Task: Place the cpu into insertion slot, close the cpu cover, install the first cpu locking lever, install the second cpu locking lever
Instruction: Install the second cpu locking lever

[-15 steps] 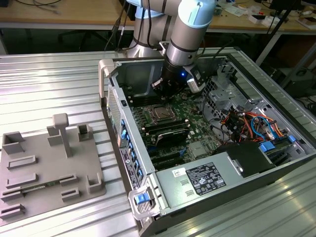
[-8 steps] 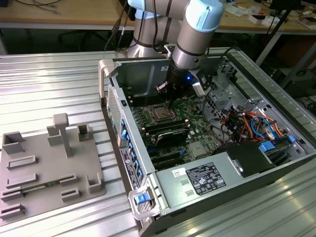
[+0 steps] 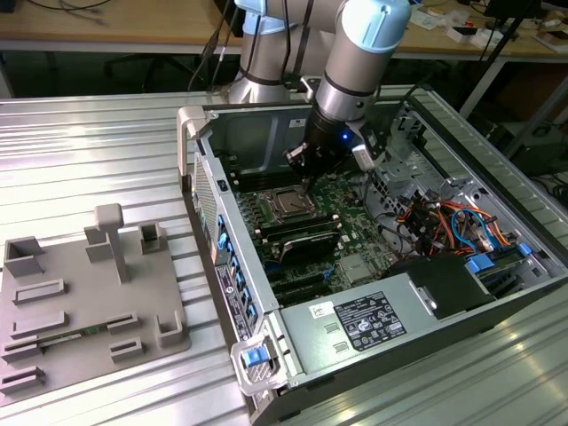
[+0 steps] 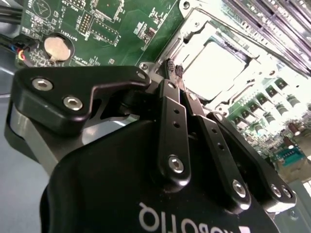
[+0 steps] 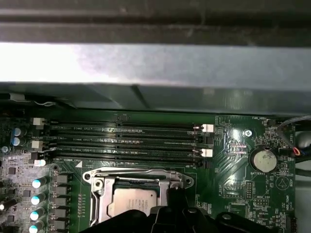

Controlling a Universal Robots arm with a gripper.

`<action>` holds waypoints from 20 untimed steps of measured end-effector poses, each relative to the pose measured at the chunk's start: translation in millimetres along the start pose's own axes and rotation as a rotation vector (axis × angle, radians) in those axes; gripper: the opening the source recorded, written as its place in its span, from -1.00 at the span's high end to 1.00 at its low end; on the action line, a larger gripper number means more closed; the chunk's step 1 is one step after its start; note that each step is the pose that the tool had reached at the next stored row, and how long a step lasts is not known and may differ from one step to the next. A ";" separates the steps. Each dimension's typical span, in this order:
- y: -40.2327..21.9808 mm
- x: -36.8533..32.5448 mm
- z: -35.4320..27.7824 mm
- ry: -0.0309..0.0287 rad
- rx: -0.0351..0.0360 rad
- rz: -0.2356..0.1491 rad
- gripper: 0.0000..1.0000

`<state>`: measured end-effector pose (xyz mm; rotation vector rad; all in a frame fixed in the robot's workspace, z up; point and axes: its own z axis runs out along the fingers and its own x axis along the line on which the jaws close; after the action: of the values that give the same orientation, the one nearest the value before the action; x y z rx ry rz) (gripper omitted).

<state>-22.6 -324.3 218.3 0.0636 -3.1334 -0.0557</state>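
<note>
Item: my black pincer (image 4: pixel 173 73), fingers clenched together, grasping nothing I can see; tips beside the silver square-framed cpu cover (image 4: pixel 194 36), mid-frame, pale silver cpu (image 4: pixel 214 65) beneath.

Computer case (image 3: pixel 266 355): on the metal table (image 3: pixel 89 151), towards the exterior view's right.
Fixture tray (image 3: pixel 80 302): on the table, at the exterior view's left of the case, apart from it.
Motherboard (image 3: pixel 346 209): inside the case, on its floor.
Insertion slot (image 3: pixel 290 205): on the motherboard, at the case's far part.
Cpu (image 5: pixel 132 201): in the insertion slot, within the cpu cover (image 5: pixel 138 175).
Memory slots (image 5: pixel 121 141): just beside the socket.
Coin cell (image 5: pixel 263 159): beside the memory slots' end.
Power supply box (image 3: pixel 364 324): at the case's near end.
Gripper (image 3: pixel 303 171): directly over the socket's far edge.
</note>
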 end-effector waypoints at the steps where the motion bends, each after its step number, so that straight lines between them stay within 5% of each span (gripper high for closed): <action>1: -0.9 0.1 -0.7 -0.0001 0.0001 0.000 0.79; 10: -21.4 0.9 -3.8 0.0000 0.0026 0.000 0.79; 16: -27.3 1.2 -8.7 0.0001 0.0030 0.000 0.79; 20: -39.2 1.6 -10.1 0.0003 0.0029 0.000 0.79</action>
<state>-22.5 -363.8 227.0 0.0633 -3.1333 -0.0512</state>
